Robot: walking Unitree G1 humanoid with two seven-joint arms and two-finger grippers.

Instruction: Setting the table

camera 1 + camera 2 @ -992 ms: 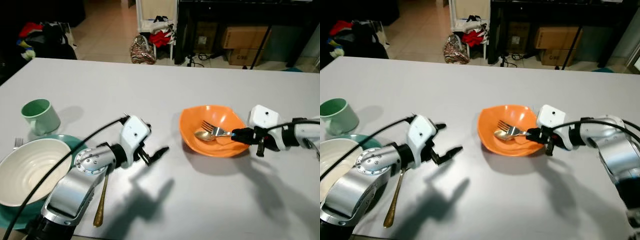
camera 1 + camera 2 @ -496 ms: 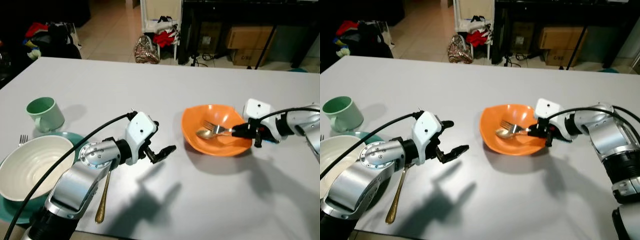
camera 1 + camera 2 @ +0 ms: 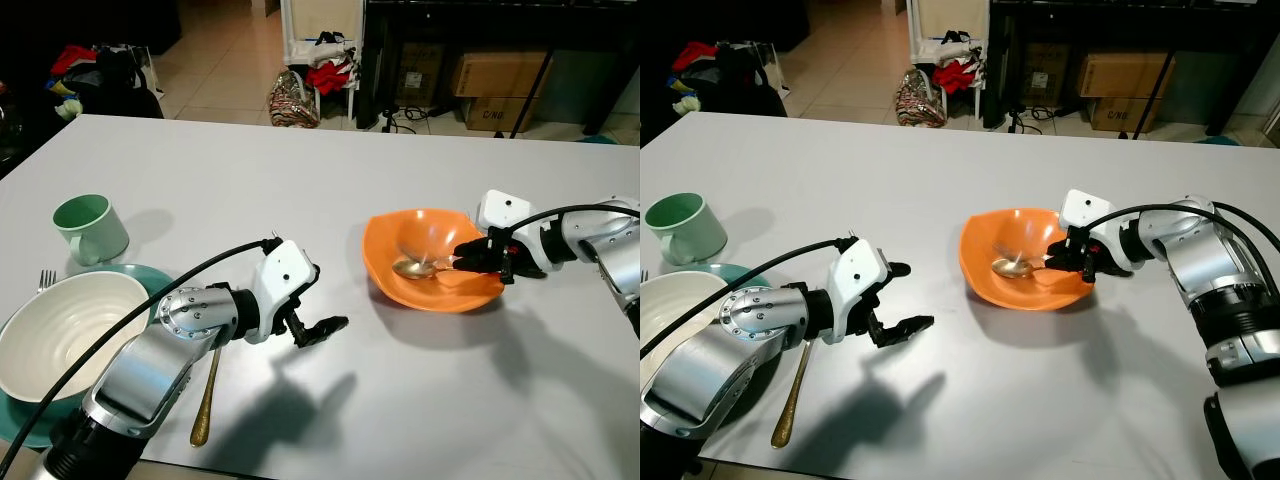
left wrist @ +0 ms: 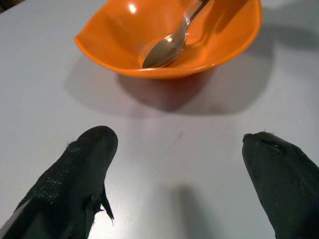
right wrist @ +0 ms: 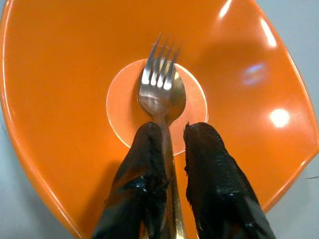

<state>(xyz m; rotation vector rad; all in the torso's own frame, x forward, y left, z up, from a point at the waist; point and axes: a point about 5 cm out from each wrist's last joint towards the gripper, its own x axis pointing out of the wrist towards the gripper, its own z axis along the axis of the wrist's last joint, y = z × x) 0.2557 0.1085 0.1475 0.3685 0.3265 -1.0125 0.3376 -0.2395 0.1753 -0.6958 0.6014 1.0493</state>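
Note:
An orange bowl stands on the grey table, right of centre. A silver spoon lies in it, and a fork lies on top of the spoon. My right gripper reaches over the bowl's right rim, its fingers slightly parted at the fork's handle. It is also seen from the head camera, right gripper. My left gripper hovers open above the table, left of the bowl, holding nothing. The left wrist view looks between the left gripper's fingers at the bowl.
At the left stand a green mug and a white bowl on a teal plate. A second fork lies beside them. A gold spoon lies under my left arm. Beyond the table's far edge is cluttered floor.
The fork, earlier raised with tines up, now lies low on the spoon. My right gripper has pushed further into the bowl. My left gripper has dipped slightly toward the table.

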